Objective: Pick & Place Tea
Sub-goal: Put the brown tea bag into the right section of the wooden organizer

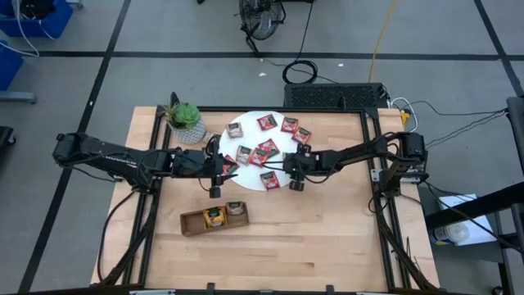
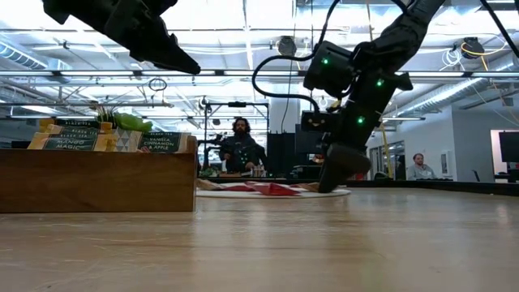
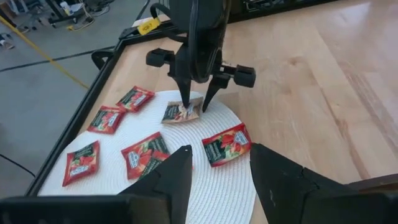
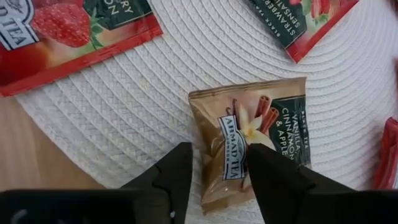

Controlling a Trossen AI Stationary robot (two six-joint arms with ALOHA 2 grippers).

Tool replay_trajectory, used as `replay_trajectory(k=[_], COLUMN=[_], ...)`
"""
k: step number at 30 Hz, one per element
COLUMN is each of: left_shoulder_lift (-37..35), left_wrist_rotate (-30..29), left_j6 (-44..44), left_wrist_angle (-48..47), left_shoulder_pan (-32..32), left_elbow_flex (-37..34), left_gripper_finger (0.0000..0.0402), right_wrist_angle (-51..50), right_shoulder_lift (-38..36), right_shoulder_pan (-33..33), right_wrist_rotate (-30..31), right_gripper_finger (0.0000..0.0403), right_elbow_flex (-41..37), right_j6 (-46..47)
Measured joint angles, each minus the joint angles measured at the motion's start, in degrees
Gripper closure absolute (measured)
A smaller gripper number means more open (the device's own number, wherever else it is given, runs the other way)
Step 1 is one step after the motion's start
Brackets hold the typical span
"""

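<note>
Several small tea sachets, mostly red, lie flat on the white woven disc (image 1: 250, 121). My right gripper (image 4: 217, 177) is down on the disc's near right part, slanting downward. Its open fingers stand astride one end of a brown sachet (image 4: 249, 124) printed with vanilla, cinnamon and apple. In the left wrist view that sachet (image 3: 177, 114) lies under the same two fingers. My left gripper (image 3: 221, 174) hovers open above the disc's left edge with nothing between its fingers. Two groups of sachets stand in the brown wooden tray (image 1: 196, 223). My right gripper comes at the brown sachet from above, slanting down from the table's right. One fingertip (image 4: 267, 171) overlaps the sachet's face near its end (image 4: 239, 168). The other (image 4: 177, 171) stands just off the side edge, a strip of disc between. The sachet lies on the disc.
A small green potted plant (image 1: 184, 121) stands at the disc's far left. The tray lies near the table's front, left of centre, with bare wood to its right. Red sachets (image 3: 226, 144) lie close by the brown one. People (image 2: 239, 146) stand in the room behind.
</note>
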Motion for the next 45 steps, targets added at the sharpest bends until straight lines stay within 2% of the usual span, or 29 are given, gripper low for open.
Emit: replay_trajectory(k=[4, 10, 12, 16, 21, 23, 26, 30, 35, 40, 45], left_shoulder_lift=[0.0, 0.0, 0.0, 0.0, 0.0, 0.8, 2.0, 4.7, 9.3, 12.8, 15.6], left_wrist_rotate=[0.0, 0.0, 0.0, 0.0, -0.1, 0.0, 0.7, 5.7, 14.3, 18.0, 20.6], left_j6=[-0.2, -1.1, -1.4, -1.8, -5.6, -7.5, -10.5, -15.5, -26.1, -31.5, -33.3], left_wrist_angle=[0.0, 0.0, 0.0, 0.1, 3.5, 6.3, 8.7, 8.7, 8.8, 3.8, -1.2], left_shoulder_pan=[0.0, 0.0, 0.0, 0.0, 0.0, 0.4, 1.5, 4.3, 8.5, 13.5, 16.7], left_elbow_flex=[0.0, 0.0, 0.0, 0.0, 0.0, 0.1, 0.2, 1.5, 4.1, 7.9, 12.1], left_gripper_finger=[0.0236, 0.0236, 0.0236, 0.0236, 0.0236, 0.0236, 0.0236, 0.0236, 0.0236, 0.0232, 0.0219], right_wrist_angle=[-0.3, -0.2, 0.3, 1.2, 2.8, 6.2, 14.9, 26.2, 35.8, 40.0, 42.1], right_shoulder_lift=[0.1, 0.2, 0.2, 0.2, -0.1, -0.2, -0.1, 0.3, 2.5, 4.8, 4.8], right_shoulder_pan=[0.0, 0.1, 0.9, 4.2, 9.7, 12.0, 14.9, 17.6, 19.5, 20.3, 21.1], right_wrist_rotate=[-0.2, -0.2, 1.5, 8.7, 23.9, 28.9, 32.7, 32.8, 31.3, 31.3, 31.5], right_gripper_finger=[0.0301, 0.0390, 0.0392, 0.0398, 0.0400, 0.0401, 0.0401, 0.0402, 0.0402, 0.0402, 0.0402], right_elbow_flex=[0.0, -0.1, -0.1, -0.3, 1.2, 1.5, 1.5, 1.5, 1.6, 1.6, 1.6], right_j6=[1.0, 0.6, 0.1, -3.2, -7.8, -12.0, -19.1, -27.4, -33.9, -36.3, -36.6])
